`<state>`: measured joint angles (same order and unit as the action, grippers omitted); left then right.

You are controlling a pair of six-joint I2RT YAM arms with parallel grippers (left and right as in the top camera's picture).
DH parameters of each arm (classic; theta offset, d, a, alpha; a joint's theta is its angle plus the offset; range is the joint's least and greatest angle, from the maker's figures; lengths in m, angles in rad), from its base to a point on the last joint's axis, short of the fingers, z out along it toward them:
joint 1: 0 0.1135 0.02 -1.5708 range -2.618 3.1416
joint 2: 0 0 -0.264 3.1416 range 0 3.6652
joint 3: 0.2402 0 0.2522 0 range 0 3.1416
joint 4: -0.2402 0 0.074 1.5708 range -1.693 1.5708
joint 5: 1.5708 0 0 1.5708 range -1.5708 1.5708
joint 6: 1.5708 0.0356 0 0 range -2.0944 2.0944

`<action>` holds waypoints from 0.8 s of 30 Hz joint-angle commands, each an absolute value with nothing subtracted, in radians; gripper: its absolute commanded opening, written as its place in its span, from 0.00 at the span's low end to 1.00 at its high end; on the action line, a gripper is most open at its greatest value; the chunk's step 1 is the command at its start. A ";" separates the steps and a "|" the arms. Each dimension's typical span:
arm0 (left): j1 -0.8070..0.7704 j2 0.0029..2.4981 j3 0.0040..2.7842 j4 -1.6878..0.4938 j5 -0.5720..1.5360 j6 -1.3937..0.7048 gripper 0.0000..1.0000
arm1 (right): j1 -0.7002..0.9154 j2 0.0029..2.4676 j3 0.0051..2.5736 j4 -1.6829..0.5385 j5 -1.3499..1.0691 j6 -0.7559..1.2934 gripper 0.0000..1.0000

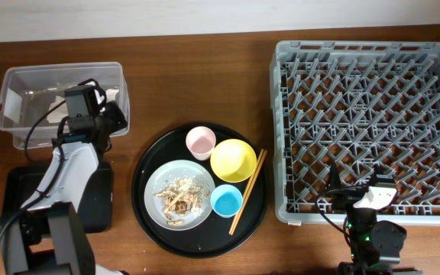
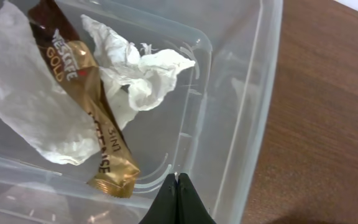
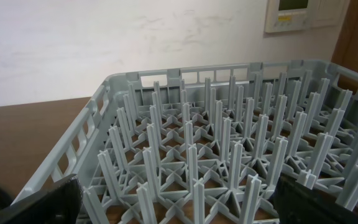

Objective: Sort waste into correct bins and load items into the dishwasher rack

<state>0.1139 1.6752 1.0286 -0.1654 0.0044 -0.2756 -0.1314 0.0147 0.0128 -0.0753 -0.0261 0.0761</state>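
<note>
The clear tub point(image 1: 21, 76) at the far left holds crumpled white napkins point(image 2: 135, 74) and a brown-gold wrapper point(image 2: 86, 93). My left gripper point(image 1: 99, 86) hovers over the tub's right part; its jaws point(image 2: 177, 178) are shut and empty. On the round black tray point(image 1: 147, 221) sit the grey plate point(image 1: 153, 187) with beige food scraps point(image 1: 180, 197), the pink cup point(image 1: 200, 141), the yellow bowl point(image 1: 232, 160), the blue cup point(image 1: 225, 200) and the chopsticks point(image 1: 249, 189). The grey rack point(image 1: 365, 130) is at the right. My right gripper point(image 1: 361, 191) is open and empty at the rack's front wall point(image 3: 179, 199).
The shallow black rectangular tray point(image 1: 101, 200) lies at the front left, mostly under my left arm. Bare wooden table point(image 1: 205, 84) shows between the tub and the rack. In the right wrist view, the rack's upright pegs point(image 3: 216, 124) fill the space ahead.
</note>
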 commanded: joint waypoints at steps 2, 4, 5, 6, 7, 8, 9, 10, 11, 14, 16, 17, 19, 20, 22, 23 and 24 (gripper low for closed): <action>0.150 1.595 1.031 -0.150 -0.033 -0.265 0.01 | -0.138 0.008 0.006 -0.078 -0.021 0.083 0.99; 0.163 1.591 1.031 -0.155 -0.058 -0.268 0.01 | -0.138 0.008 0.006 -0.078 -0.021 0.083 0.99; 0.167 1.591 1.031 -0.156 -0.061 -0.276 0.01 | -0.138 0.008 0.006 -0.079 -0.021 0.083 0.99; 0.168 1.591 1.031 -0.152 -0.062 -0.280 0.01 | -0.138 0.008 0.006 -0.079 -0.021 0.083 0.99; 0.168 1.591 1.031 -0.152 -0.078 -0.302 0.01 | -0.138 0.008 0.006 -0.078 -0.021 0.083 0.99; 0.168 1.591 1.031 -0.155 -0.112 -0.332 0.01 | -0.138 0.008 0.006 -0.078 -0.021 0.083 0.99; 0.168 1.591 1.031 -0.159 -0.135 -0.349 0.01 | -0.138 0.008 0.006 -0.079 -0.021 0.083 0.99; 0.171 1.591 1.031 -0.159 -0.140 -0.351 0.02 | -0.138 0.008 0.006 -0.078 -0.021 0.083 0.98; 0.176 1.588 1.031 -0.149 -0.139 -0.351 0.21 | -0.138 0.008 0.006 -0.079 -0.021 0.083 0.99; 0.176 1.554 1.031 -0.142 -0.140 -0.352 0.38 | -0.138 0.008 0.006 -0.078 -0.021 0.083 0.99; 0.183 1.508 1.031 -0.145 -0.139 -0.352 0.56 | -0.138 0.008 0.006 -0.079 -0.021 0.083 0.99; 0.187 1.483 1.031 -0.154 -0.139 -0.352 0.69 | -0.138 0.008 0.006 -0.078 -0.021 0.083 0.99; 0.193 1.409 1.031 -0.211 -0.136 -0.352 0.93 | -0.138 0.008 0.006 -0.078 -0.021 0.083 0.99; 0.193 1.361 1.031 -0.265 -0.136 -0.352 0.99 | -0.138 0.008 0.006 -0.079 -0.021 0.083 0.99; 0.193 1.285 1.031 -0.367 -0.136 -0.352 0.99 | -0.138 0.008 0.006 -0.079 -0.021 0.083 0.99; 0.193 1.245 1.031 -0.432 -0.136 -0.355 0.99 | -0.138 0.008 0.006 -0.078 -0.021 0.083 0.99; 0.193 1.201 1.031 -0.517 -0.135 -0.355 0.99 | -0.138 0.008 0.006 -0.078 -0.021 0.083 0.99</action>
